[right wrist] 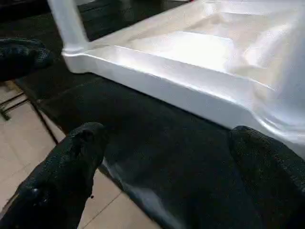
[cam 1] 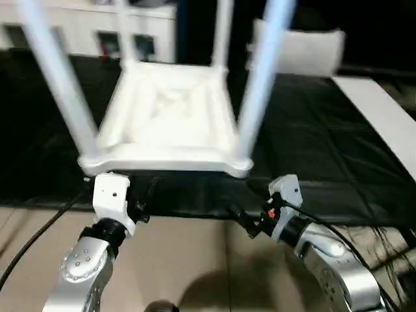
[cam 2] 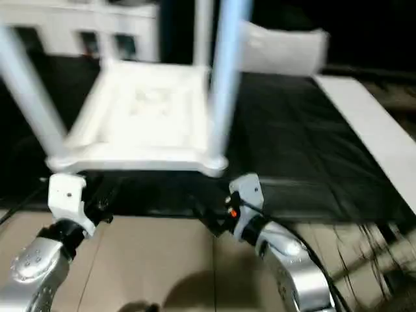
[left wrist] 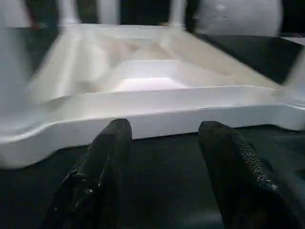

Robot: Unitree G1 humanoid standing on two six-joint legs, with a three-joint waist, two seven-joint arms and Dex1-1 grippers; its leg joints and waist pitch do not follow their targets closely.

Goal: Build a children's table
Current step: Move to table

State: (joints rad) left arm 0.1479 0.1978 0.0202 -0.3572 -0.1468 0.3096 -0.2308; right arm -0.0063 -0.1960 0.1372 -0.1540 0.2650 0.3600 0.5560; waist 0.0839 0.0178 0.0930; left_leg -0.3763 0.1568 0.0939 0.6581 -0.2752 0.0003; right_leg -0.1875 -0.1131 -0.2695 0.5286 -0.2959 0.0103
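The children's table lies upside down on the black-covered surface, its ribbed underside facing up. Its long white legs rise from the corners: the near left one, the near right one, and two at the far side. My left gripper hovers just in front of the tabletop's near edge, open, with nothing between its fingers. My right gripper stands open wide by the near right corner, over the front edge of the black cover, and holds nothing.
A white cabinet stands at the back left. A flat white board lies along the right side. A pale bulky object sits behind the table. Tan floor and loose cables lie below my arms.
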